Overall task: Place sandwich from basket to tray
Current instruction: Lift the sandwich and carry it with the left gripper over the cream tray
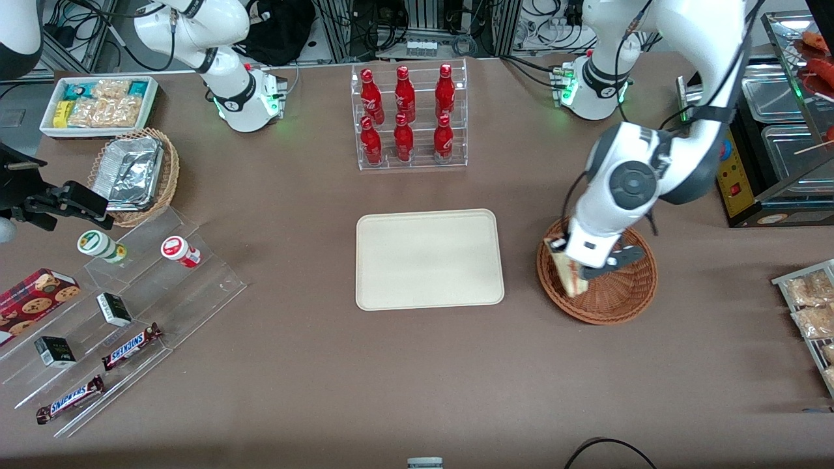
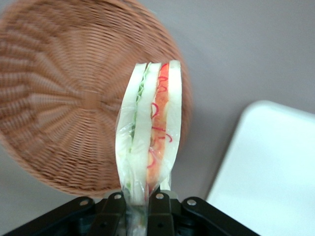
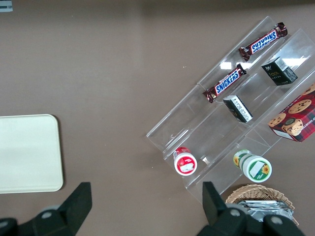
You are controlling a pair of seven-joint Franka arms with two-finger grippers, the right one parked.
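the pincer is clamped on the sandwich, holding it clear above the basket near the rim facing the tray. pickup looks done; carrying over to the bare tray and releasing remain.

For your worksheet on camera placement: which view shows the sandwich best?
The left wrist view: the sandwich stands close up, layers plain, clamped in the pincer. In the front view it is small, partly under the arm, above the basket. The right wrist view lacks it.
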